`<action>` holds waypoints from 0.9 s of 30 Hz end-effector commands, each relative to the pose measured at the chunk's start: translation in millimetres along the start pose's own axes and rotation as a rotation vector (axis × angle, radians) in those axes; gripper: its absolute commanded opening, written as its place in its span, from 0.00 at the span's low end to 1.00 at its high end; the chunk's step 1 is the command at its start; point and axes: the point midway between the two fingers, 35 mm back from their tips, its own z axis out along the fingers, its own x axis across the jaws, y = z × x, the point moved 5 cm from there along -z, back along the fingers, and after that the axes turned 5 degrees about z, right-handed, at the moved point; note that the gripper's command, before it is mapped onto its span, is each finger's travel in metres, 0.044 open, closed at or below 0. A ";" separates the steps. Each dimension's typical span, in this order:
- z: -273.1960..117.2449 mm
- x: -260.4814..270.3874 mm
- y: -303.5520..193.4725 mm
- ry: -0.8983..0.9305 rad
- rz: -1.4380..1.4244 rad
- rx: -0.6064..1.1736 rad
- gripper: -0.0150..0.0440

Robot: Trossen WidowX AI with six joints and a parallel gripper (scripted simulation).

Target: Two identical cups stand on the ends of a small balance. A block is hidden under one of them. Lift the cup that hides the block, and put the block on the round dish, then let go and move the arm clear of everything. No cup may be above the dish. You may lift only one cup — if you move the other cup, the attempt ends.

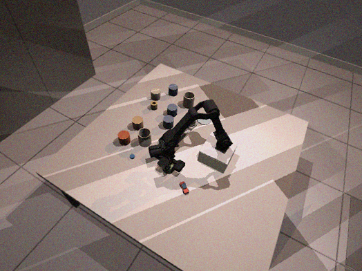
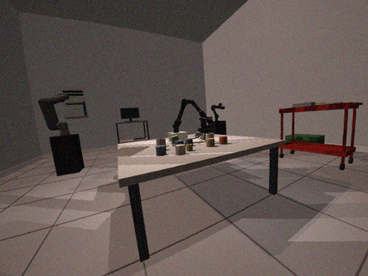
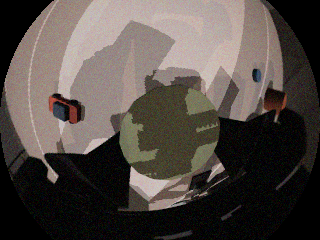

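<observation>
The pincer (image 1: 169, 166) gripped the green cup (image 3: 170, 131); it should have been set down gently mid-tabletop (image 1: 230, 229), well clear of the dish (image 1: 204, 121).

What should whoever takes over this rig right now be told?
Gripper: jaws shut on the green cup, held out over the table between the red toy car and the small blue piece.
Round dish: beside the arm's elbow, partly hidden.
Block and second cup: hidden behind the arm, cannot tell where.
Done: one cup picked up.
Left: put this cup down away from the dish, carry the block onto the dish, release, move clear. Leave the other cup alone.
</observation>
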 end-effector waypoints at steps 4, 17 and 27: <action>-0.6 -0.2 0.3 -0.001 0.000 -0.001 0.52; -41.2 -0.5 0.9 0.002 0.004 0.001 1.00; -55.4 -3.5 -0.2 -0.009 0.016 0.005 0.87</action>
